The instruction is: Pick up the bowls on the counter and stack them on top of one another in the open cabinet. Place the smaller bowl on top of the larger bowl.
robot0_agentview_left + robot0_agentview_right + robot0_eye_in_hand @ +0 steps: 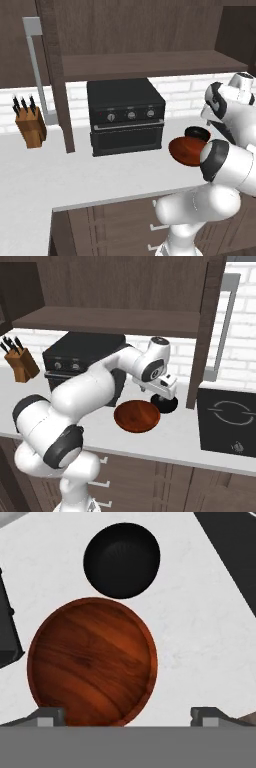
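**Kid:** What is closest in the left base view?

**Helper:** The robot's big white arm. Behind it, to the right of the black oven (126,116), the larger bowl (185,150) sits on the counter (60,175). The smaller bowl (198,133) peeks out just behind it. The arm hides the hand here.

**Kid:** Why are the bowls there?

**Helper:** I think nobody has picked them up yet. The open cabinet (150,62) hangs above the oven, and its shelf is where they should go.

**Kid:** And the right base view?

**Helper:** The arm is nearest again. It bends past the oven, and the gripper (161,392) hangs over the two bowls. The brown one (137,416) is to the right of the oven and the black one (165,403) is touching it, farther from the oven's front.

**Kid:** Now the hand view?

**Helper:** The two finger tips (47,716) are at the bottom. They stand far apart with nothing between them. Past them the brown bowl (92,662) lies flat, with a dark corner of the oven beside it. The black bowl (121,559) lies beyond.

**Kid:** Why so wide?

**Helper:** Probably to come down over the brown bowl's rim. It should go first, since the little one goes on top.
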You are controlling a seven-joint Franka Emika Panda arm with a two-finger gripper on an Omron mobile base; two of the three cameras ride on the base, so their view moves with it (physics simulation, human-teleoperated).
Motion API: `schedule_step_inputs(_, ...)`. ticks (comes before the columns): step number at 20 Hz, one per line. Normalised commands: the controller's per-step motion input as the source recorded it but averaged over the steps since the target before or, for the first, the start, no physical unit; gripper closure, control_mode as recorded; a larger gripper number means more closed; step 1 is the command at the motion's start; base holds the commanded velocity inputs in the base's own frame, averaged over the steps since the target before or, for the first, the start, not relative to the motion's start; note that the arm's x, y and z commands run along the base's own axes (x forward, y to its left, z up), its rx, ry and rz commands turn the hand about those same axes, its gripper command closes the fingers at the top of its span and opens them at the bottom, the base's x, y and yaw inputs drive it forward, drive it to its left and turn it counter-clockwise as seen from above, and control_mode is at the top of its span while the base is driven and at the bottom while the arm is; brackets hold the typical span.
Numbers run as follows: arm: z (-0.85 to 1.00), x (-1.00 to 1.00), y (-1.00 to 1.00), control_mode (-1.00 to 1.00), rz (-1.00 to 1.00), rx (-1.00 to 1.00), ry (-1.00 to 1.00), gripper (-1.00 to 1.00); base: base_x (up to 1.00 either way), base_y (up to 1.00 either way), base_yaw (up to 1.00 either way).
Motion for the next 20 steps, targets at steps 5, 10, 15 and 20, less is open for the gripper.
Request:
schedule_step_inputs(5,-0.34,0.63,-0.24,-1.00,-0.01,0.01,0.12,-1.00,0.00,0.00,0.00)
schedule_step_inputs(10,-0.27,0.42,-0.32,-1.00,0.00,0.01,0.06,-1.00,0.00,0.00,0.00)
schedule_step_inputs(15,-0.15,0.06,-0.48,-1.00,0.00,0.08,0.00,-1.00,0.00,0.00,0.00)
schedule_step_inputs(20,-0.37,0.21,-0.11,-1.00,0.00,0.06,0.00,-1.00,0.00,0.00,0.00)
